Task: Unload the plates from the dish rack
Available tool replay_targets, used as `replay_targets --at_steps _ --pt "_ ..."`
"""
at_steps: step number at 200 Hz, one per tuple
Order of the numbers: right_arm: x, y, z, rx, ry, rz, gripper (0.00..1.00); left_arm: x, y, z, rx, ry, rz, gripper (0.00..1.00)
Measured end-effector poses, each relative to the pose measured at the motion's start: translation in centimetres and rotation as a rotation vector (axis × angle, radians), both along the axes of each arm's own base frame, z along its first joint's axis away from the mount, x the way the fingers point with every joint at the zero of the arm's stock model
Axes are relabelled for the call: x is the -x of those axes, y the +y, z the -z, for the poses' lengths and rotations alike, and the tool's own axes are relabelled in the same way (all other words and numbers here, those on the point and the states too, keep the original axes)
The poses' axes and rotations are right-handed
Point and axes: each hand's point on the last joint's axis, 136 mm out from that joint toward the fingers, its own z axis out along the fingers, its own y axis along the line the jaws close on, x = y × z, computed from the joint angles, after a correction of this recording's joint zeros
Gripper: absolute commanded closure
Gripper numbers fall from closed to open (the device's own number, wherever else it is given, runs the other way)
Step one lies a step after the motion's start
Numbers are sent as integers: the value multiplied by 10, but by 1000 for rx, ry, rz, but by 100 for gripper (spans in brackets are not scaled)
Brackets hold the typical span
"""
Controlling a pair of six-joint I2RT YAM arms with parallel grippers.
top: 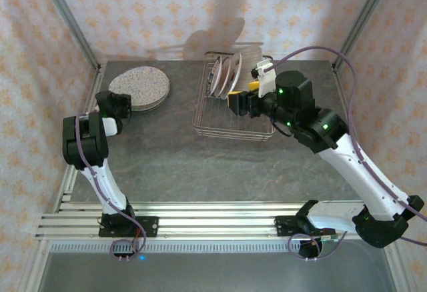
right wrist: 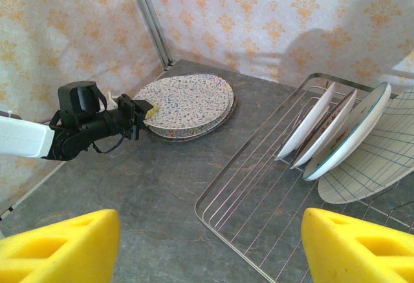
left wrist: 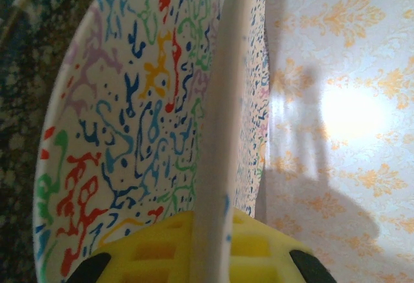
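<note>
As the left arm is occupied at the far left, the coming move belongs, I would judge, to that arm: letting go of its plate. Biggest in front of me is the grey table. On it, at the back and a little right of centre, sits the rack. Far to the left, well apart from the rack, a flat stack of speckled plates lies on the table.

Inside the rack, four plates stand on edge at its far end, leaning against each other. Three are thin and pale. The fourth, behind them, is larger and has a grid of lines. Their rims run roughly from the near side toward the back wall.

The right gripper hovers over the rack with its yellow fingers wide apart and nothing between them. The standing plates are just beyond it, toward the back wall and slightly left, and this arm is clearly the nearer one to them. Because the rims point about toward the gripper, it seems the fingers only have to go forward to straddle one rim.

The left gripper has its pads pressed together on the rim of the top plate of the stack. In its wrist view, the rim rises between the two yellow pads.
</note>
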Motion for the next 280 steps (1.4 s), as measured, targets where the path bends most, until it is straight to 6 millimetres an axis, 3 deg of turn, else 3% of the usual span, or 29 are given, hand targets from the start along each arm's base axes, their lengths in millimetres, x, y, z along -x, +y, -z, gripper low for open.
replay_targets --at_steps 25,54,129,280 --pt "0 0 0 -2 3 1 26 -3 0 -2 2 1 5 93" --pt "-1 1 2 -1 9 2 26 -5 -2 -4 3 5 23 78" --pt "-2 2 2 -4 11 4 26 -2 -8 4 32 85 57 55" --pt "-9 7 2 -16 43 18 26 12 -17 2 44 366 151 36"
